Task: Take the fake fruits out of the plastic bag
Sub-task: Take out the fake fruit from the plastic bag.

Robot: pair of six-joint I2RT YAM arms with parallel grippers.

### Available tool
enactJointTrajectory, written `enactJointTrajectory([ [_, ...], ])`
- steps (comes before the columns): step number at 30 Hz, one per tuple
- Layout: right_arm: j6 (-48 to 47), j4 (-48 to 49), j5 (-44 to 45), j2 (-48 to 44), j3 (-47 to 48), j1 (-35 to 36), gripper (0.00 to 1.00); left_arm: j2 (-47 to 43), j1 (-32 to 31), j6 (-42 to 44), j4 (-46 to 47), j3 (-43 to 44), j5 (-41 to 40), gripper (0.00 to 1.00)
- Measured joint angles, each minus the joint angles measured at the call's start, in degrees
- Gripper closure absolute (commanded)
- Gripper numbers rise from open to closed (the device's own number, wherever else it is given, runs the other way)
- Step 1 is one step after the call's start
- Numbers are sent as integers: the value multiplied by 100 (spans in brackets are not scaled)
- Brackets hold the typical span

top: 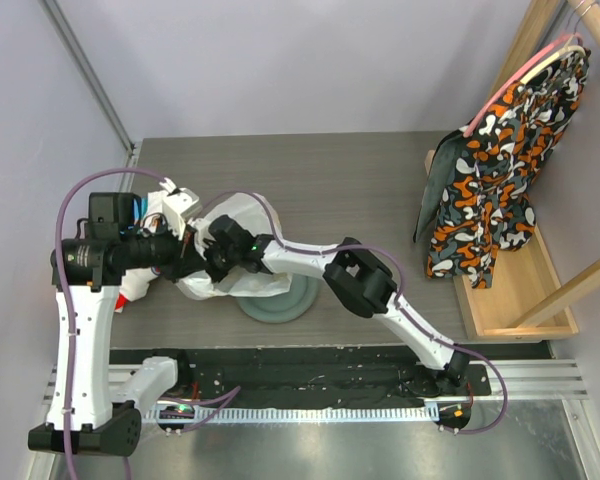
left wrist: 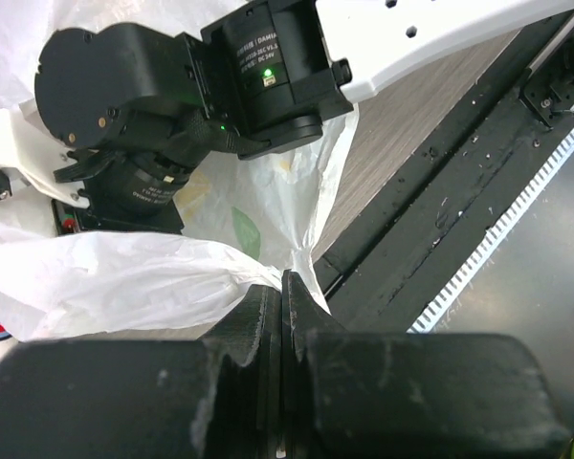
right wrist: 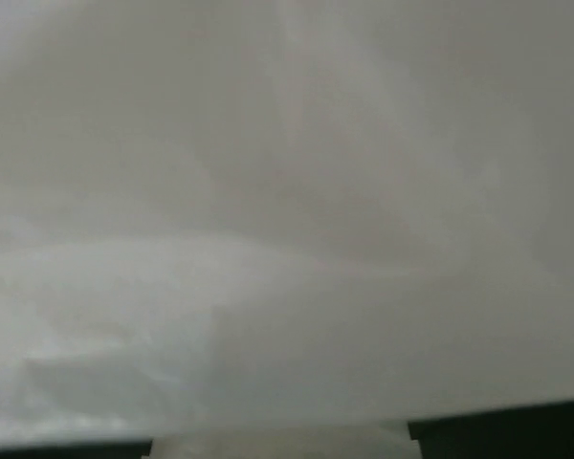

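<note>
The thin, crinkly white bag [left wrist: 124, 273] is being pinched by the left gripper [left wrist: 281, 304]. The right gripper [top: 210, 262] is being hidden in it; its grip cannot be told.

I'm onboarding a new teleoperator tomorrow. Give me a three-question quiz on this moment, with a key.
1. True or false: the left gripper is shut on an edge of the plastic bag.
2. Where does the right gripper reach? A) into the bag's opening; B) onto the plate; C) toward the hanging patterned garment.
3. Fill in: the right wrist view shows almost only blurred white ____.
Key: 1 true; 2 A; 3 plastic.
</note>
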Motion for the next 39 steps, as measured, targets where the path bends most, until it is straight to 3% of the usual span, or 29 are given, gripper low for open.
enactJointTrajectory([
  [1, -7, 37, 44, 11, 2, 7, 37, -11, 0, 2, 0, 0, 0, 100],
  [4, 2, 42, 175, 26, 2, 0, 58, -76, 0, 0, 2, 0, -4, 100],
  [8, -55, -37, 238, -4, 2, -96, 65, -205, 0, -13, 15, -72, -55, 100],
  [16, -529, -1003, 44, -820, -155, -920, 67, -586, 0, -101, 153, -927, -636, 100],
  [22, -866, -1423, -573, -2000, -450, -1705, 68, -603, 42, -562, 898, -1270, -920, 100],
  [28, -1464, -2079, -1235, -3003, -868, -1928, 68, -334, 63, -966, 1648, -1276, -1217, 100],
  [33, -3272, -3421, -1364, -3928, -1235, -2044, 68, 525, 66, -1495, 2135, -857, -1515, 100],
  [39, -5451, -4802, -1106, -5480, -2653, -2114, 67, 1521, 68, -2094, 2640, -37, -1681, 100],
])
